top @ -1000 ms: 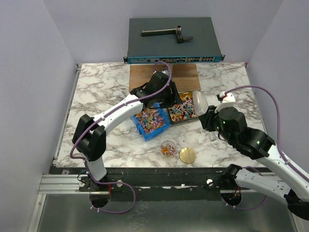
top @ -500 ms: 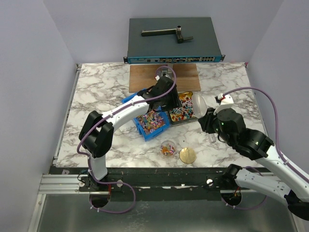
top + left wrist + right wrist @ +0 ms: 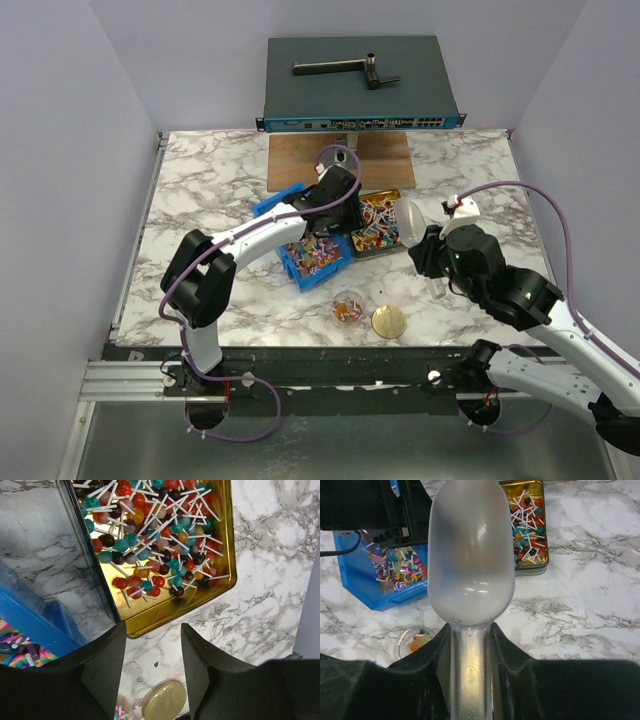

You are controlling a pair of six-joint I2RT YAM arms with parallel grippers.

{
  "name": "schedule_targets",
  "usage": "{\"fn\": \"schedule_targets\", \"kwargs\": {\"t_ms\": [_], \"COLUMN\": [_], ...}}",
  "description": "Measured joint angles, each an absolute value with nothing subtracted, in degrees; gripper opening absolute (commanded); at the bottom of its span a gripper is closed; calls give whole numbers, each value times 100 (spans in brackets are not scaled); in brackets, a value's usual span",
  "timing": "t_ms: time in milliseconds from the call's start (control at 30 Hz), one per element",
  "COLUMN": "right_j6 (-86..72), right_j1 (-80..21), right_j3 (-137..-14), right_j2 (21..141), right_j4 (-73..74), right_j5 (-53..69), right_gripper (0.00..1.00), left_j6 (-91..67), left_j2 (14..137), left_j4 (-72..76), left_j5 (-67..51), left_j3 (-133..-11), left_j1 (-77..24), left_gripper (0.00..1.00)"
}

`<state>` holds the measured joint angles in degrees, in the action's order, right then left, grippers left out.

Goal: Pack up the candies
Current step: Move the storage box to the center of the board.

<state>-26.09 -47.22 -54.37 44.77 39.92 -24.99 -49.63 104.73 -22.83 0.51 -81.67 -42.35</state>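
Scene, marble table (image 3: 200,190).

- Candies (image 3: 395,567): one lot lies in the blue bin (image 3: 357,567), near the table's middle. A second lot, on white sticks, fills the gold tin (image 3: 227,555) just right of the bin. The tin's near left corner lies close against the bin, but contact cannot be confirmed.
- Small clear cup (image 3: 348,306): stands in front of the bin, nearer the arm bases. It holds what look like a few candies, though the view is too small to be sure.
- Round gold lid (image 3: 388,321): lies flat on the marble just beside the cup, on its right.
- Left gripper (image 3: 153,630): reaches over the bin and hangs above the near corner of the tin. Its jaws stand partly apart with nothing between them. Marble and the tin's rim show through the gap.
- Right gripper (image 3: 470,630): jaws are clamped on the handle of a frosted plastic scoop (image 3: 471,555). The scoop's bowl points away from the arm bases, toward the tin and bin, and is raised above the table to the right of the tin.
- Back of table: a wooden board (image 3: 385,160) lies behind the tin, and a dark network switch (image 3: 360,85) sits beyond it.
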Motion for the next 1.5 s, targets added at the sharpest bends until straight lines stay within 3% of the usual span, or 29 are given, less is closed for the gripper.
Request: {"fn": "schedule_targets", "kwargs": {"t_ms": [667,967,1500], "right_j6": [-2609,-2611,-2606], "right_j1": [-4722,-4722,-4722], "right_j3": [-5424,-5417,-5404], "right_j2": [4644,4641,4639], "right_j4": [3988,3986,3997], "right_j5": [-2447,-2445,-2447], "right_gripper": [1,1,1], "left_j6": [-4560,-4244,-3699], "left_j2": [9539,9203,10116], "left_j4": [-2241,-2453,-3356], "left_j5": [51,49,-73], "left_j3": [-7083,-6781,-8270], "left_j1": [-3629,-3341,-4106], "left_gripper": [46,51,53]}}
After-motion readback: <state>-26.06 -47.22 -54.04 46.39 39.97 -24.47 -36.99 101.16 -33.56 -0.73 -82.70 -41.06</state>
